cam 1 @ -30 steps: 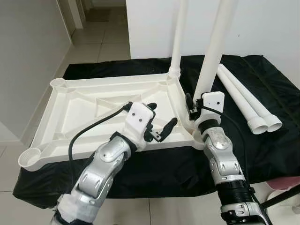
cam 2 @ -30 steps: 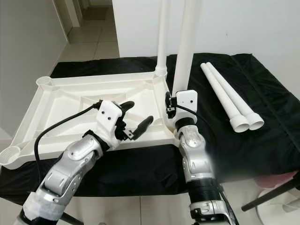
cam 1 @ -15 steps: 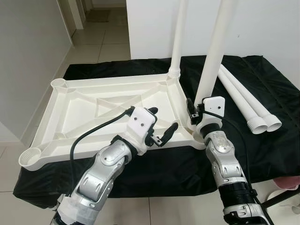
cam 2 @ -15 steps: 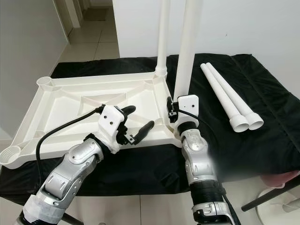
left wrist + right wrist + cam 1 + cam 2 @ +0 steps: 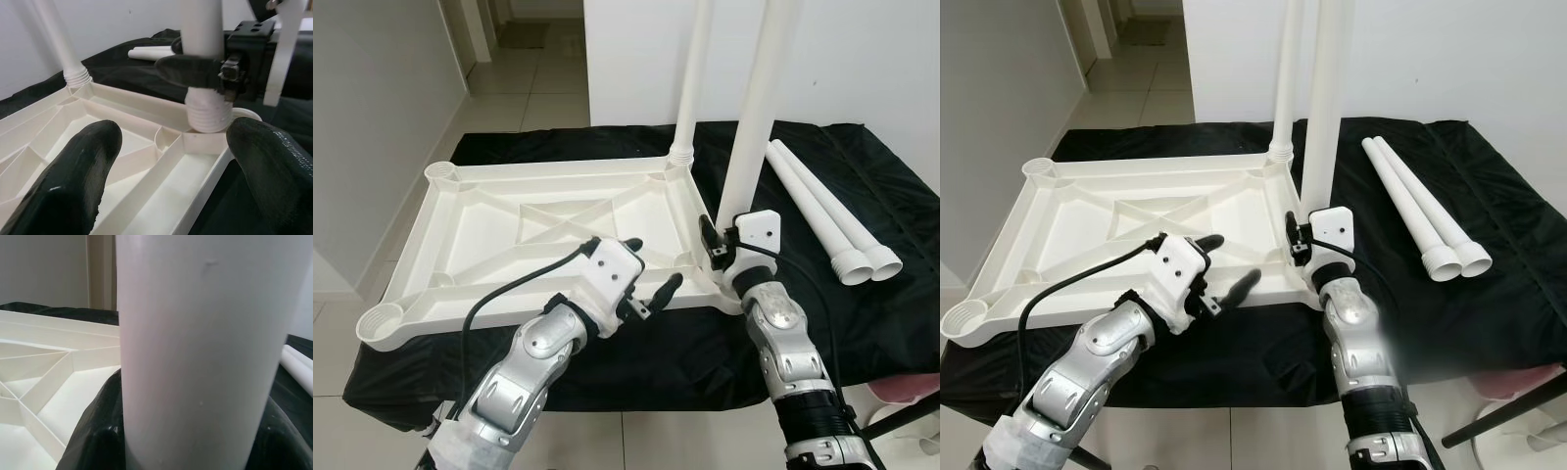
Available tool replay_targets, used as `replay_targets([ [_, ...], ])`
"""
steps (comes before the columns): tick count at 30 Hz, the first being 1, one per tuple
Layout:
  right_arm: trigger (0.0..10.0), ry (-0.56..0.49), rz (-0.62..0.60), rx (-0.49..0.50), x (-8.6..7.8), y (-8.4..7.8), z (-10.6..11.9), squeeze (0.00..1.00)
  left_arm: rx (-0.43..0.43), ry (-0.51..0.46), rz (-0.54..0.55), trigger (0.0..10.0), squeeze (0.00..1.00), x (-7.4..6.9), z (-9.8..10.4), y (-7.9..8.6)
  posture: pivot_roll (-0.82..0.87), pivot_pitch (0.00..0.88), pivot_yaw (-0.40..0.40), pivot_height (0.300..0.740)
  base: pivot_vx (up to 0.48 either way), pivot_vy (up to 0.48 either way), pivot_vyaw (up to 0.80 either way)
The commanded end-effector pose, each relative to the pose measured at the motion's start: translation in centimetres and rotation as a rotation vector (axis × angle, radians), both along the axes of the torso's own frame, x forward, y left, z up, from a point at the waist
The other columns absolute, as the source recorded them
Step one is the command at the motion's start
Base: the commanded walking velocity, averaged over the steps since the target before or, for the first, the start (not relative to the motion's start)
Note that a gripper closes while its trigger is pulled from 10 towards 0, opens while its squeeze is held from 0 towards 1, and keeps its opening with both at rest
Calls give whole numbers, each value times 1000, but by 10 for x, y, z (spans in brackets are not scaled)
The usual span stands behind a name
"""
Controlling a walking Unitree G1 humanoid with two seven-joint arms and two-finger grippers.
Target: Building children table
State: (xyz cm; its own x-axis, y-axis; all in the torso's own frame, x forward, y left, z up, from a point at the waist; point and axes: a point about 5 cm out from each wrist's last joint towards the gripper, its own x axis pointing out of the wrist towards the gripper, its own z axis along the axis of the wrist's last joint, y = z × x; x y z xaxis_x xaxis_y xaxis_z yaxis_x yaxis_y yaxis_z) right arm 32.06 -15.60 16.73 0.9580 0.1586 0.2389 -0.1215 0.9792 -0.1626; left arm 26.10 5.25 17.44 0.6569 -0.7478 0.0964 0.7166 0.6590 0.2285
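While the right tool (image 5: pixel 717 238) is pinching an upright leg (image 5: pixel 754 108) at the tabletop (image 5: pixel 470 215) corner, the left tool (image 5: pixel 651 269) is hovering spread beside it.

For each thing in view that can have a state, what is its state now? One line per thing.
Table top: upside down on the black cloth.
Far leg: upright in its corner socket.
Near leg: upright at the near corner socket, threaded end visible.
Two spare legs: lying side by side on the cloth.
Right gripper: shut on the near leg.
Left gripper: open, holding nothing.
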Motion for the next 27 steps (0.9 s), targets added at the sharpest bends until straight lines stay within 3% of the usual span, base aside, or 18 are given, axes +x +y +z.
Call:
replay_targets([
  [1, 10000, -1, 7, 3, -3, 0, 0, 0, 35, 45, -56, 10000, 0, -3, -10, -1, 2, 0, -6, 740, 0, 0, 0],
  [12, 10000, 55, -73, 6, -12, -17, -18, 0, 80, 70, -31, 10000, 0, 0, -17, 3, -4, 0, 3, 740, 0, 0, 0],
  [27, 10000, 81, -61, -16, -18, -22, -34, 0, 106, 67, -49, 10000, 0, 1, -17, 0, -11, 0, 19, 740, 0, 0, 0],
])
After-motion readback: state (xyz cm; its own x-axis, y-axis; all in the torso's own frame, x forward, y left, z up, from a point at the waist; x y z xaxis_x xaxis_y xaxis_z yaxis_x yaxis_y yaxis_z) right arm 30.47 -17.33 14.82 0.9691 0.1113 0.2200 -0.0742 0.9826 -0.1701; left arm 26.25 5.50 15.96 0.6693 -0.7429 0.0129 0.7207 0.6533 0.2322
